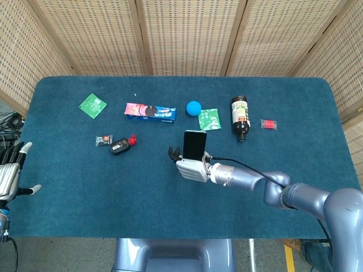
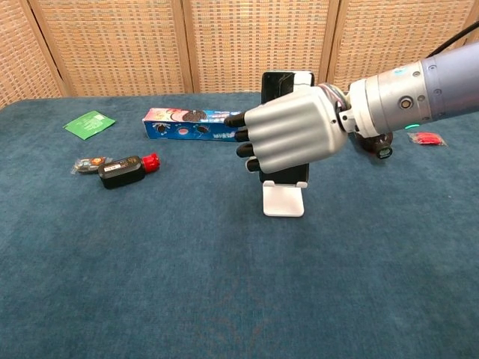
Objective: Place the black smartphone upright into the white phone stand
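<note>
The black smartphone [image 2: 286, 80] is standing upright at the tabletop's [image 1: 85, 187] centre, its lower edge sitting at the white phone stand [image 2: 284, 199], because the right hand [image 2: 293, 135] is gripping it from the 3 o'clock side, fingers [image 2: 241, 134] wrapping its body to steady it, while the left hand [image 1: 10, 175] is idling at 9 o'clock, fingers apart and holding nothing.

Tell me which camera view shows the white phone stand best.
The chest view: the white phone stand shows its front plate and base on the blue table, below the right hand holding the black smartphone. In the head view the stand is hidden behind the hand and phone.
</note>
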`<action>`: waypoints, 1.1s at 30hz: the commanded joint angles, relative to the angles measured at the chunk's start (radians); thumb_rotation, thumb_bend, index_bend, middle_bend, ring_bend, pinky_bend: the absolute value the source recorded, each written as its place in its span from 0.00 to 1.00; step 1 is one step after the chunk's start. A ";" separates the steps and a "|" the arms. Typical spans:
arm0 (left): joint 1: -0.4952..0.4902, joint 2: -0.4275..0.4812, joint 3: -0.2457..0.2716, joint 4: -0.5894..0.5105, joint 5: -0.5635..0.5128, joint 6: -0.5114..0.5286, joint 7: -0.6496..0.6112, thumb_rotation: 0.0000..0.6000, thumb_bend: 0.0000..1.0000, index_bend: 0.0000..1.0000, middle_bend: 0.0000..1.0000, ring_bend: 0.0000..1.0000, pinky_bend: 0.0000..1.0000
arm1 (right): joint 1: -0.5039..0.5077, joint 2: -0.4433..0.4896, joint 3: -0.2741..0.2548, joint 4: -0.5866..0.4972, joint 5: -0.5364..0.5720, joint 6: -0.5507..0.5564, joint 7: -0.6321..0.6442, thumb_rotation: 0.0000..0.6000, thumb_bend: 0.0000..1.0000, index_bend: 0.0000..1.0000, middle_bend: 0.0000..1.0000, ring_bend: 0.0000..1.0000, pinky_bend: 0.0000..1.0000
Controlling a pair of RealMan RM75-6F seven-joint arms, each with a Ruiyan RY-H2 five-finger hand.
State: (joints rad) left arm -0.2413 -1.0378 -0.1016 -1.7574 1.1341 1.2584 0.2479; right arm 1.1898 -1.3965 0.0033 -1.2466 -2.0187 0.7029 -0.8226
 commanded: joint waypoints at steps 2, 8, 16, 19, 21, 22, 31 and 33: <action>0.001 0.001 0.001 -0.001 0.002 0.002 -0.002 1.00 0.00 0.00 0.00 0.00 0.00 | -0.006 0.003 0.001 -0.006 0.010 0.003 -0.006 1.00 0.33 0.31 0.27 0.24 0.19; 0.005 0.004 0.003 -0.007 0.012 0.011 -0.006 1.00 0.00 0.00 0.00 0.00 0.00 | -0.025 0.021 0.003 -0.029 0.025 0.013 -0.028 1.00 0.33 0.31 0.26 0.24 0.19; 0.010 0.009 0.007 -0.014 0.026 0.021 -0.014 1.00 0.00 0.00 0.00 0.00 0.00 | -0.050 0.049 0.005 -0.060 0.042 0.029 -0.056 1.00 0.33 0.31 0.25 0.23 0.19; 0.012 0.011 0.008 -0.016 0.032 0.024 -0.018 1.00 0.00 0.00 0.00 0.00 0.00 | -0.061 0.063 0.006 -0.077 0.045 0.043 -0.060 1.00 0.33 0.31 0.25 0.23 0.19; 0.013 0.013 0.008 -0.018 0.037 0.025 -0.021 1.00 0.00 0.00 0.00 0.00 0.00 | -0.076 0.080 0.008 -0.096 0.049 0.068 -0.060 1.00 0.33 0.31 0.25 0.23 0.19; 0.014 0.014 0.009 -0.019 0.040 0.026 -0.025 1.00 0.00 0.00 0.00 0.00 0.00 | -0.090 0.095 0.010 -0.112 0.053 0.092 -0.060 1.00 0.33 0.31 0.25 0.23 0.19; 0.032 0.023 0.029 -0.026 0.149 0.067 -0.081 1.00 0.00 0.00 0.00 0.00 0.00 | -0.502 0.233 0.052 -0.309 0.353 0.604 0.182 1.00 0.14 0.20 0.14 0.15 0.12; 0.037 0.025 0.033 -0.029 0.175 0.081 -0.091 1.00 0.00 0.00 0.00 0.00 0.00 | -0.589 0.239 0.050 -0.374 0.443 0.664 0.213 1.00 0.02 0.09 0.04 0.04 0.03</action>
State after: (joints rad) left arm -0.2105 -1.0150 -0.0746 -1.7833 1.2896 1.3253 0.1690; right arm 0.8014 -1.2091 0.0380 -1.4941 -1.7689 1.1971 -0.7297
